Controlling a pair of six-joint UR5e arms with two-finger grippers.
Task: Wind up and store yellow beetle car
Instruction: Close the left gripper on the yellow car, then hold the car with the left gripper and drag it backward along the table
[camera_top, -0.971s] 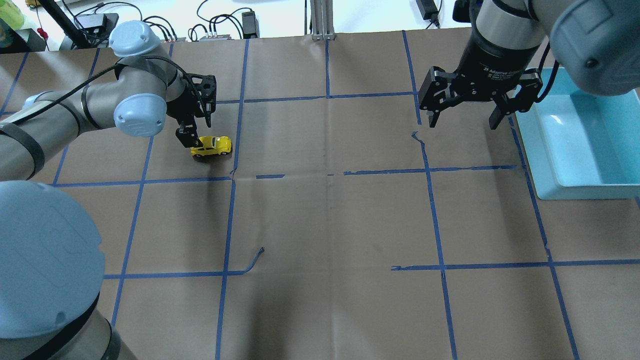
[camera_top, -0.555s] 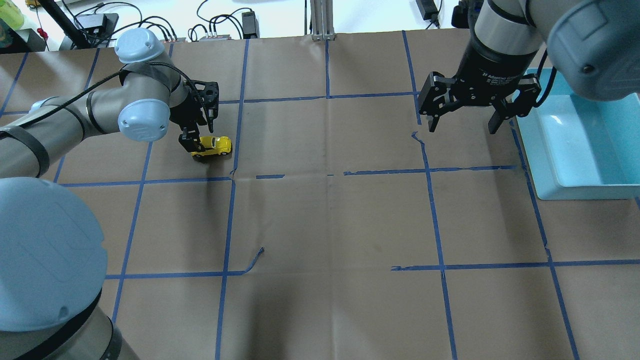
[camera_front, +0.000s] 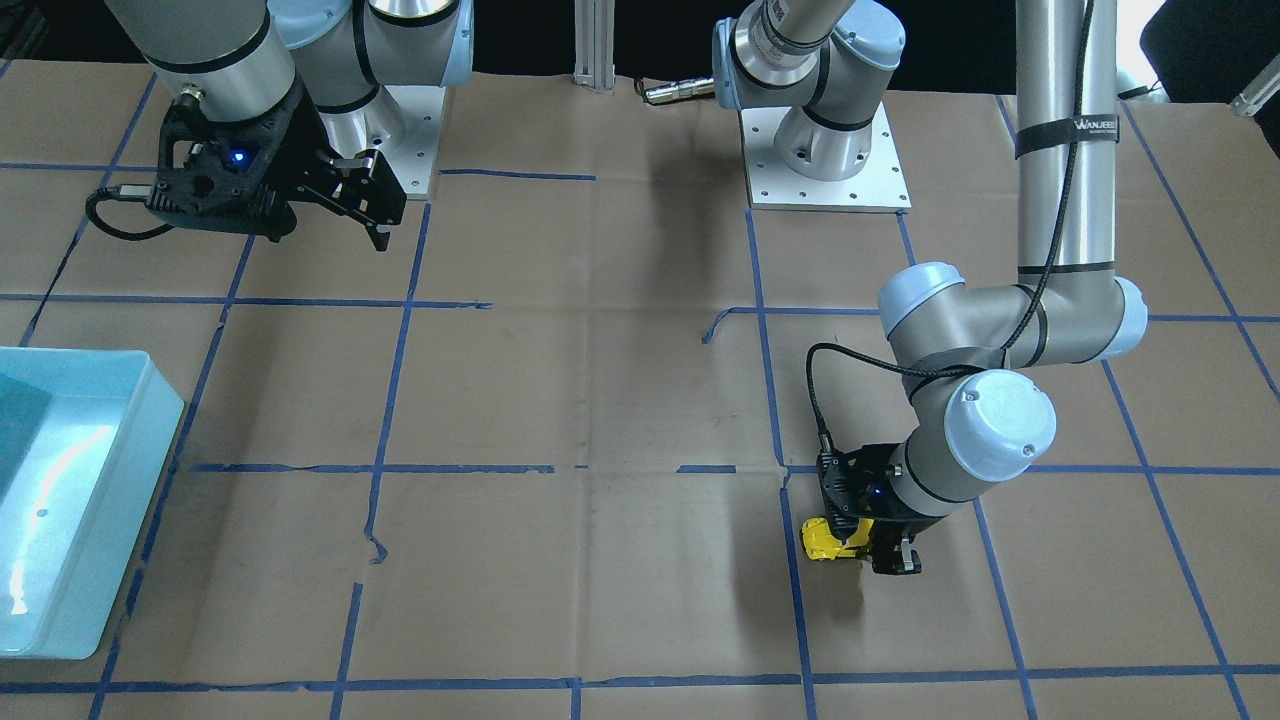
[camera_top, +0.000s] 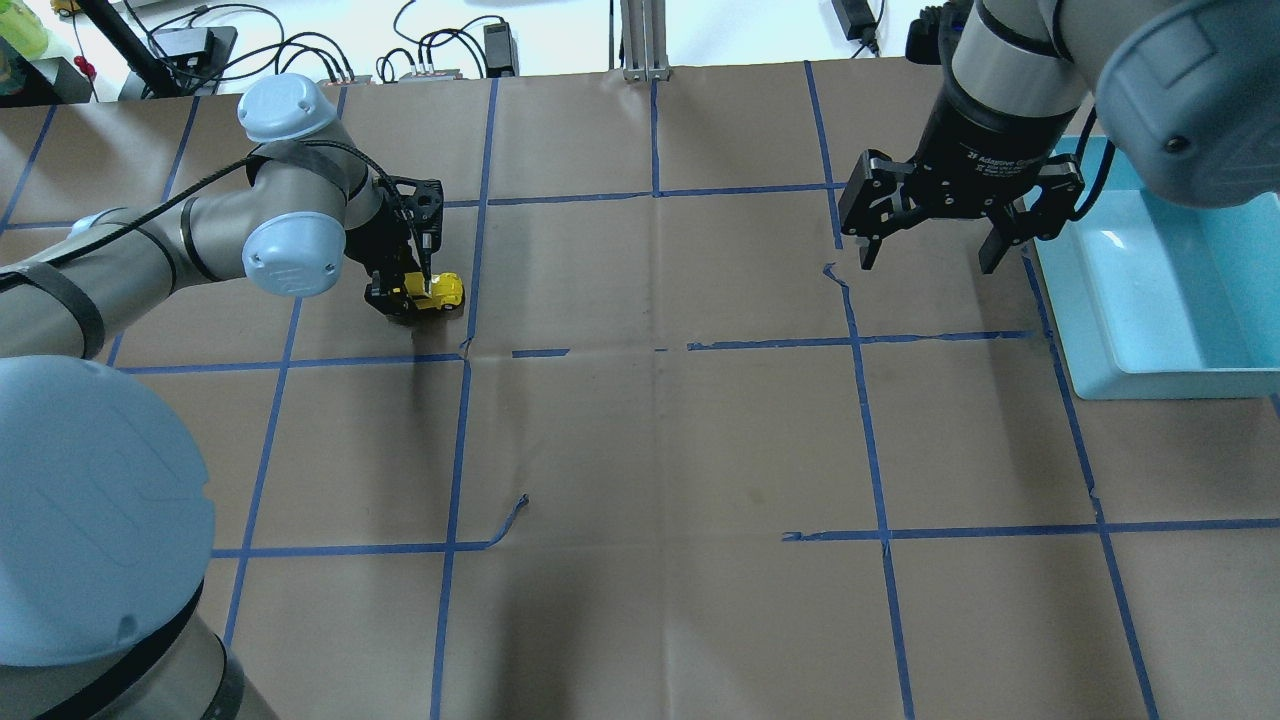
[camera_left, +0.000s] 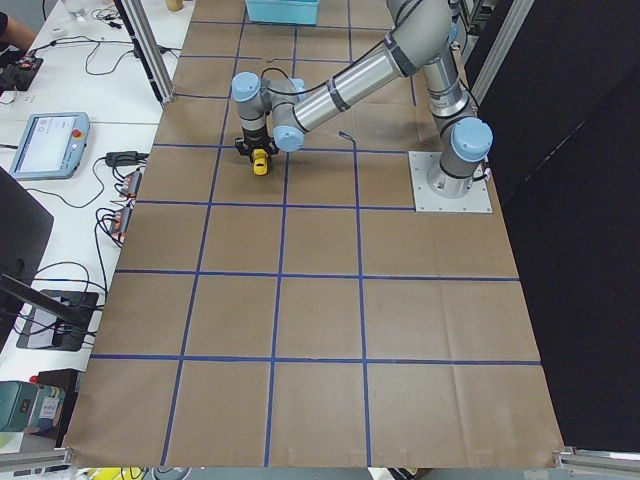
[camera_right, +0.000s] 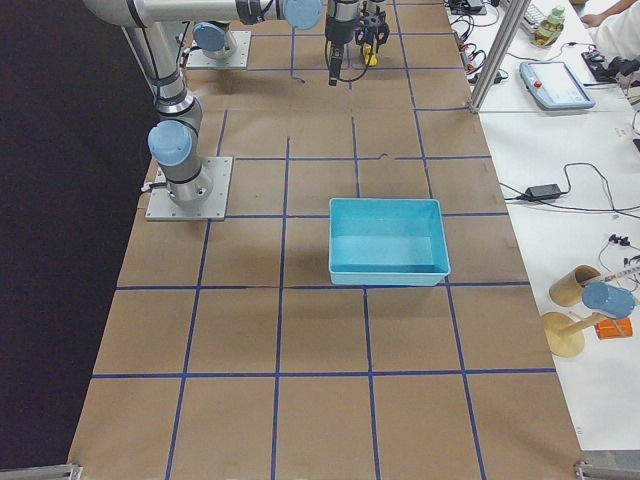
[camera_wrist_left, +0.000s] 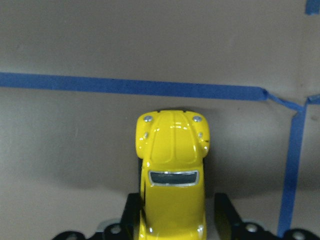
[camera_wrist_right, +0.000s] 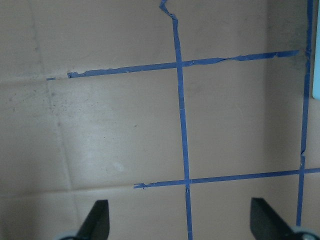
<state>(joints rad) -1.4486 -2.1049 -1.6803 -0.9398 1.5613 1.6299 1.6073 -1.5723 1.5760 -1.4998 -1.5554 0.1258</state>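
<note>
- The yellow car stands on its wheels, seen closest from the left wrist camera. Its rounded nose points away from the wrist.
- The left gripper is down at table level with one black finger on each side of the car's rear half. The jaws are spread around the car. A dark gap shows at one side, while the other finger seems to lie against the body, though the edge of the view cuts this off.
- A blue tape line crosses just ahead of the car's nose, without touching it.
- In the overhead view the car sits on the robot's left side of the table, in its far half. The nose sticks out of the left gripper toward the table's middle.
- From the front camera only the yellow nose shows; the left arm's wrist covers the rest.
- The table is covered in brown paper marked into squares with blue tape.
- Well apart, on the robot's right, the right gripper hangs above the paper with its fingers spread wide and nothing between them. Its wrist camera shows bare paper and tape under the two fingertips.
- Just beside that gripper, well in from the table's right edge, is a light blue bin.
</note>
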